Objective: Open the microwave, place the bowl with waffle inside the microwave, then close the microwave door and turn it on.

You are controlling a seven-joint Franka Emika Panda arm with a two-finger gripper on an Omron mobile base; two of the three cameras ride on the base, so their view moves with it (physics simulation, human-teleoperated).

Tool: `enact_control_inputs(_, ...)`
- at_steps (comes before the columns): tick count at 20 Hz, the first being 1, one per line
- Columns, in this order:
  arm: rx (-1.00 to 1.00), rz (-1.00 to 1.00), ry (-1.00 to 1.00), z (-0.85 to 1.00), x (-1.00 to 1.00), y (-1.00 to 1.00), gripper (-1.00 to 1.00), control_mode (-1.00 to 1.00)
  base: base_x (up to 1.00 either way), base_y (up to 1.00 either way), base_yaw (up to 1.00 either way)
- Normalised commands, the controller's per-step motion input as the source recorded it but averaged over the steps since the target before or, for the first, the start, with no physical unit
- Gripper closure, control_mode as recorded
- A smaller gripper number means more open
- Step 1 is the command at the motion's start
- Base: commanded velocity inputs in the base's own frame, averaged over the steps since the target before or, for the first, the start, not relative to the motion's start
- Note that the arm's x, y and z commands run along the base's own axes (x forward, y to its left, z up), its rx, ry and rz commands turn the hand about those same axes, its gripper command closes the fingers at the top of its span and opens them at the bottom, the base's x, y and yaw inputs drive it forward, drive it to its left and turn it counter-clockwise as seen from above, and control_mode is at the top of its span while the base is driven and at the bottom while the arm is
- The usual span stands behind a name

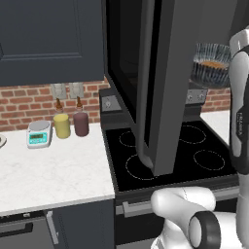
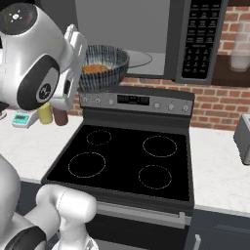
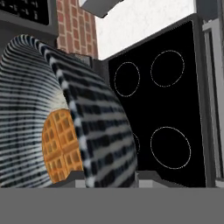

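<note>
A: Quick pass, near to far. Closest to you the microwave door (image 1: 163, 82) is hanging wide open, swung out over the stove (image 2: 127, 161). Its edge is sitting right beside your arm, so that's the first thing you could be clipping if you swing wide.

B: And the hand?

A: The gripper (image 2: 73, 73) is closing down tight, pinching the rim of the bowl (image 2: 102, 66). You're holding the bowl up in the air above the stove's control panel (image 2: 136, 100), just in front of the microwave (image 2: 146, 36) opening and not inside yet.

B: Orientation?

A: It's round, so there's no real long axis. In the base views the mouth is facing up and the rim is looking about level. The waffle (image 2: 94, 69) is lying flat on the bottom.

B: Risks?

A: You're gripping one side of the rim only, so the bowl could be tipping or slipping in the jaws and dumping the waffle onto the stove. Going in, the far rim could be catching the microwave's lower lip or the keypad (image 2: 200, 39) side frame if you're coming in too low. Farther back, the cavity is looking clear, from what I'm seeing.
</note>
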Motion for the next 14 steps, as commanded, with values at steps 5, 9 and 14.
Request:
enact_control_inputs(5,0.05,0.12,-0.19,0.01,0.25,-0.21,1.0,-1.0,0.0,0.0,0.0)
enact_control_inputs(9,0.04,0.17,-0.21,0.08,0.28,-0.04,1.0,-1.0,0.0,0.0,0.0)
enact_control_inputs(14,0.08,0.14,-0.03,0.0,0.53,0.0,1.0,-1.0,0.0,0.0,0.0)
